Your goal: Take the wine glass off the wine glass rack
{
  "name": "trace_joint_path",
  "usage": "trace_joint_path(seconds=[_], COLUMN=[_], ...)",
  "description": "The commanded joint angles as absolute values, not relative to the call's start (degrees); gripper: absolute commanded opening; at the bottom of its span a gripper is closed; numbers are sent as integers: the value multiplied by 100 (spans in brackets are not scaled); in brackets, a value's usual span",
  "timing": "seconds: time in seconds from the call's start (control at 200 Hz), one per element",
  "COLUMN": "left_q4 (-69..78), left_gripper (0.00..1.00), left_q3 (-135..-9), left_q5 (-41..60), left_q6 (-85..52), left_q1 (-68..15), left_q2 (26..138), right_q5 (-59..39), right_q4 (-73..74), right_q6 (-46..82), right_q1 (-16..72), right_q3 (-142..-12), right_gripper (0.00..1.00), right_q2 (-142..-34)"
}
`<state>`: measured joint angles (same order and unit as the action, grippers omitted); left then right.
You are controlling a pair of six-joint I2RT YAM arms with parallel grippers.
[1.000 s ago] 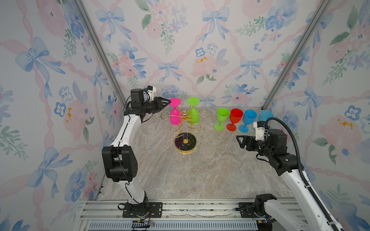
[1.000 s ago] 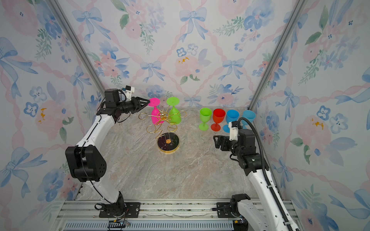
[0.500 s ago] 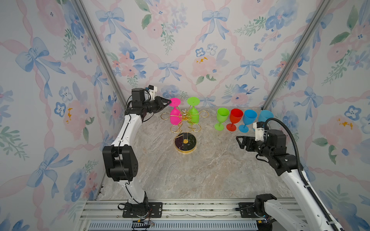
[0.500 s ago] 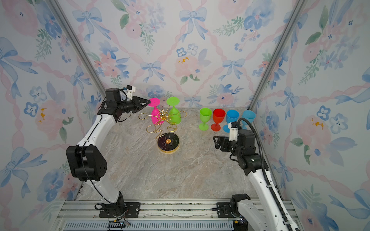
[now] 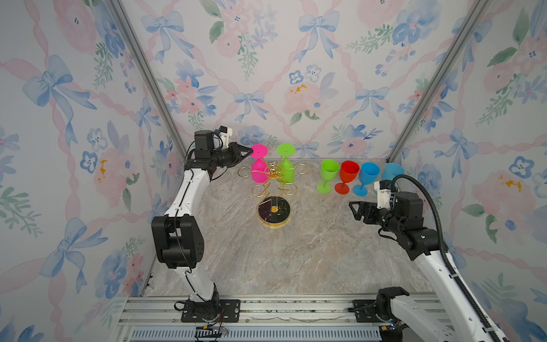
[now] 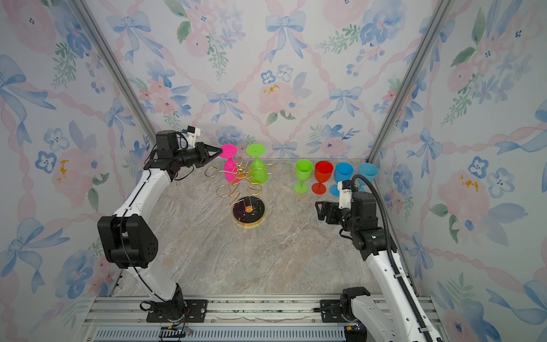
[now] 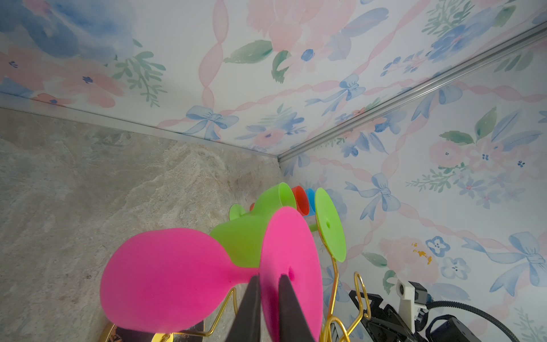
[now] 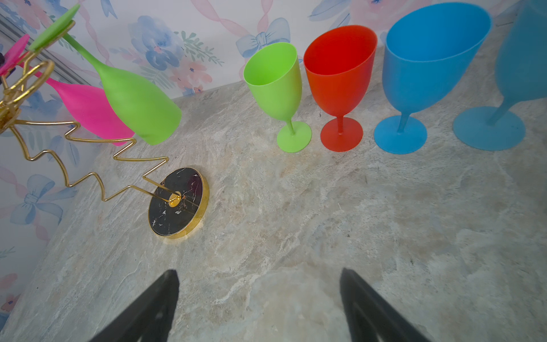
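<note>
The gold wire wine glass rack (image 5: pixel 273 211) (image 6: pixel 248 210) stands at the back middle on its round black base. Two glasses hang upside down from it: a pink wine glass (image 5: pixel 259 174) (image 6: pixel 229 173) (image 7: pixel 165 275) and a green wine glass (image 5: pixel 285 173) (image 6: pixel 258 173). My left gripper (image 5: pixel 250 152) (image 6: pixel 220 151) (image 7: pixel 269 277) is up at the pink glass's round foot, shut on the disc's edge with one finger on each face. My right gripper (image 5: pixel 353 207) (image 6: pixel 319 207) (image 8: pixel 259 271) hovers open and empty over the table, right of the rack.
A green glass (image 5: pixel 327 174), a red glass (image 5: pixel 347 176) and two blue glasses (image 5: pixel 368 177) (image 5: pixel 392 173) stand upright in a row at the back right. Flowered walls close in on three sides. The rack's other ring arms (image 5: pixel 302 169) carry nothing.
My left jaws have narrowed onto the pink glass's foot. The arm has barely shifted, and the right arm has not moved.
</note>
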<state>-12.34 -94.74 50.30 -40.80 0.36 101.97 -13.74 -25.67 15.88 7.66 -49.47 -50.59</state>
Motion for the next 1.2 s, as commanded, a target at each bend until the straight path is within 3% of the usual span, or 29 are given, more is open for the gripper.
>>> trace_joint_path(seconds=[0.0,1.195], left_q4=[-1252,-1248], left_gripper=[11,0], left_q3=[-9624,-9274], left_q5=[5252,5519], left_q6=[-4096,-4228], left_q1=[35,5], left_q2=[10116,9686], right_q5=[-1375,-1318], right_q4=[-2460,-2500], right_q6=[1639,1655], right_q1=[817,817], right_q3=[-4892,-4870], right_gripper=[87,88], right_q2=[-5045,-4958])
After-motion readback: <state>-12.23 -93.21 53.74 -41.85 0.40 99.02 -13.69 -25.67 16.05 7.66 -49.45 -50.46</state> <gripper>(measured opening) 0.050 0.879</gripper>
